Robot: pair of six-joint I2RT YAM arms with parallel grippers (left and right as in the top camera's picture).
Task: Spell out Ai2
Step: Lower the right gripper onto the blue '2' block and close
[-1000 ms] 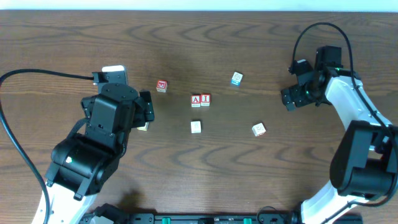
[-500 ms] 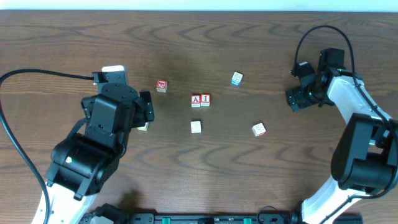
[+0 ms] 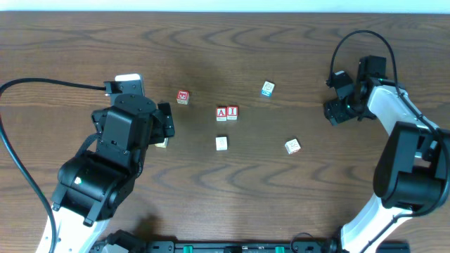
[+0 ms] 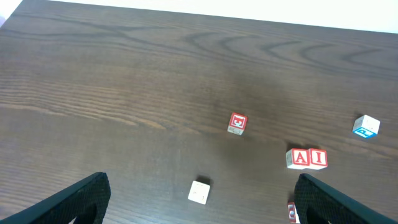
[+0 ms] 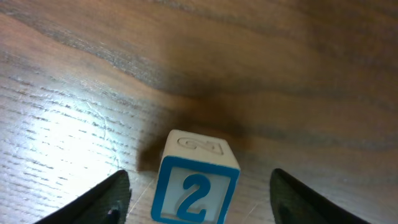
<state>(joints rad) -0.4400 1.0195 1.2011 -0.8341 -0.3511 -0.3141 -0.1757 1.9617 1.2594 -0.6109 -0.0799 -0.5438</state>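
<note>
The red A block (image 3: 221, 113) and the red I block (image 3: 232, 112) stand side by side at the table's middle; they also show in the left wrist view, A (image 4: 300, 158) and I (image 4: 317, 157). A blue-framed 2 block (image 5: 196, 186) sits on the table between the open fingers of my right gripper (image 5: 199, 190), touching neither finger. In the overhead view my right gripper (image 3: 332, 112) hides that block. My left gripper (image 3: 166, 124) is open and empty, with a small cream block (image 4: 199, 191) on the table below it.
A red block (image 3: 183, 97) lies left of the A. A blue block (image 3: 267, 88) lies at the back. A white block (image 3: 221, 143) lies in front of the A. Another pale block (image 3: 292, 146) lies at the front right.
My right gripper has shifted slightly to the right. The left arm and the blocks have not moved.
</note>
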